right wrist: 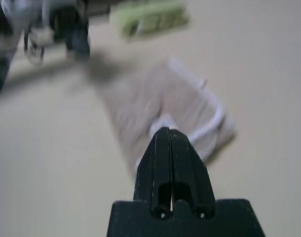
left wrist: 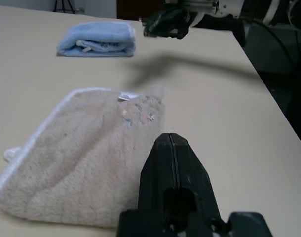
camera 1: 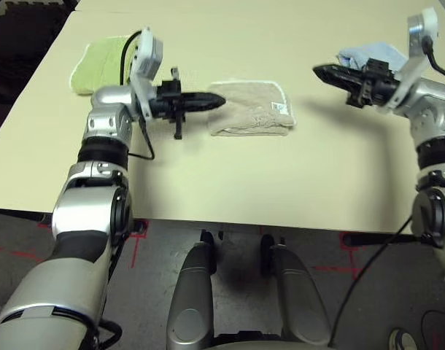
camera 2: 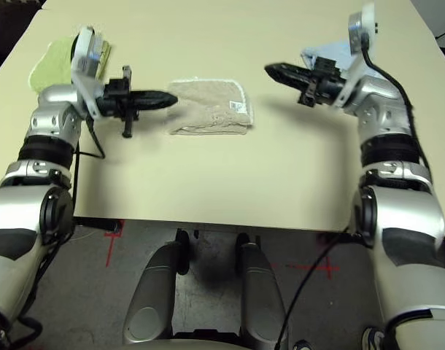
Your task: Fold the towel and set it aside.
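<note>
towel (camera 1: 250, 108) lies folded on the worktop (camera 1: 281, 182), mid-table toward the far side, between our two grippers and touched by neither. we see its white edging along the far and right sides and a small tag near the right edge; the embroidered motif shows faintly in the left wrist view. left gripper (camera 1: 217, 101) points to the right, about level, fingers pressed together and holding nothing, tip just beside the towel's left edge and raised above the worktop. right gripper (camera 1: 322, 71) points left, also level, fingers closed on nothing, well apart from the towel on its right side. blue towel (left wrist: 97, 39) sits folded at the far right of the worktop, behind our right gripper. green towel (camera 1: 98, 62) sits folded at the far left, behind our left wrist. both wrist views show the closed black fingers aimed toward the beige towel.
</note>
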Available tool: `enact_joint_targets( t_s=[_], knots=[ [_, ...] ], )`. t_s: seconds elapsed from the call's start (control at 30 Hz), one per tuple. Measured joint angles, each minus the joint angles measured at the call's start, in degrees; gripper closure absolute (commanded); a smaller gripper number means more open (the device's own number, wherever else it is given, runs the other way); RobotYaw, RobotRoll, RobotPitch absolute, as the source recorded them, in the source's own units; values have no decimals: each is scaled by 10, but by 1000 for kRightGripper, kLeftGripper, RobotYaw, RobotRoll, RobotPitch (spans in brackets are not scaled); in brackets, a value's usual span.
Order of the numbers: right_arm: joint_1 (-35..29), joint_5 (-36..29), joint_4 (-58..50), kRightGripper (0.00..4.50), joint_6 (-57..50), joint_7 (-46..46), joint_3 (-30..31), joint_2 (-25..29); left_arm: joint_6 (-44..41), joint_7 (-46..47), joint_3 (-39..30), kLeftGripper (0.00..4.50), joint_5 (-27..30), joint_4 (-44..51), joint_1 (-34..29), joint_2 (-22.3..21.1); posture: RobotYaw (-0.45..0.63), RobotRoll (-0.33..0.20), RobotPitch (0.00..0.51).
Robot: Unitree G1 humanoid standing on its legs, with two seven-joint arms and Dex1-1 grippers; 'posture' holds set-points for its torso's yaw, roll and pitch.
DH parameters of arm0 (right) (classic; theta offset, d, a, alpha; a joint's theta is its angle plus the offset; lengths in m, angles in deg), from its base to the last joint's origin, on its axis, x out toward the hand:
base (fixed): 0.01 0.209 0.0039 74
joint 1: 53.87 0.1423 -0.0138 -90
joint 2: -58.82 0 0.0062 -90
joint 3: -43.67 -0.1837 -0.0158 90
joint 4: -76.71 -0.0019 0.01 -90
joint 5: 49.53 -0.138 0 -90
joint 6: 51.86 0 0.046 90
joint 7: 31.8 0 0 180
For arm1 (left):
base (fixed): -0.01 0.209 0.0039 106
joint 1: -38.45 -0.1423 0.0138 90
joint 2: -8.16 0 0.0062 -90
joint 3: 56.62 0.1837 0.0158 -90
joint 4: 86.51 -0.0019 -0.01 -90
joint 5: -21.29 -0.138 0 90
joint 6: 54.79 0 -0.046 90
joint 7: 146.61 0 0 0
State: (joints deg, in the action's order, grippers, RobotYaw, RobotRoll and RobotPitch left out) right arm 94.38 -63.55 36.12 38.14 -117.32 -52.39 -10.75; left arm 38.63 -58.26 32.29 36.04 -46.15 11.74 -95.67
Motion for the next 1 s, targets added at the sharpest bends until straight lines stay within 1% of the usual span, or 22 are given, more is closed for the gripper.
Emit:
enact_joint_targets(
  t_s=[0.03,0.07,0.13,0.17,0.27,0.33,0.37,0.4,0.47,0.5,0.57,0.63,0.73,0.83,0.93,1.0],
  knots=[
    [-5,2,0,4500,0,-1,5,0,7,0,3,4472,3,3,0,-4,56,0,299],
    [-7,2,0,4500,-3,0,7,0,15,0,5,4309,6,3,0,-5,58,0,298],
    [-7,2,-4,4014,-20,8,9,0,29,-1,8,3894,6,1,0,-4,60,0,299],
    [-8,2,-10,3768,-35,14,10,0,38,-1,10,3574,6,-1,0,-4,60,0,299],
    [-11,-4,-34,2644,-110,44,9,0,53,-1,15,2401,6,-5,1,-4,62,0,300],
    [-14,-9,-50,1913,-177,72,8,1,57,-2,18,1636,7,-5,1,-4,62,0,299],
    [-16,-12,-60,1590,-215,88,7,1,58,-2,21,1307,8,-5,2,-5,61,0,300],
    [-18,-19,-69,1173,-260,105,6,1,59,-3,23,855,9,-5,2,-6,63,0,300],
    [-17,-42,-76,492,-361,142,-11,0,62,-3,29,105,11,-4,2,-10,64,0,300],
    [-11,-57,-76,45,-424,169,-25,-1,63,-3,35,0,13,-3,2,-14,67,0,300],
    [2,-82,-76,15,-521,215,-54,-3,63,-3,41,0,19,3,2,-21,68,0,300],
    [14,-105,-76,15,-594,258,-85,-10,63,-3,46,0,23,17,2,-22,77,0,301],
    [23,-129,-69,15,-642,312,-124,-23,59,-3,51,0,33,27,2,-22,88,0,304],
    [24,-146,-61,15,-676,351,-150,-39,56,-3,52,0,36,37,2,-23,95,0,306],
    [21,-160,-51,15,-685,384,-165,-68,56,-3,50,0,36,38,2,-22,118,0,310],
    [21,-168,-44,15,-679,399,-178,-76,55,-3,49,0,36,40,0,-22,132,0,310]
  ],
)
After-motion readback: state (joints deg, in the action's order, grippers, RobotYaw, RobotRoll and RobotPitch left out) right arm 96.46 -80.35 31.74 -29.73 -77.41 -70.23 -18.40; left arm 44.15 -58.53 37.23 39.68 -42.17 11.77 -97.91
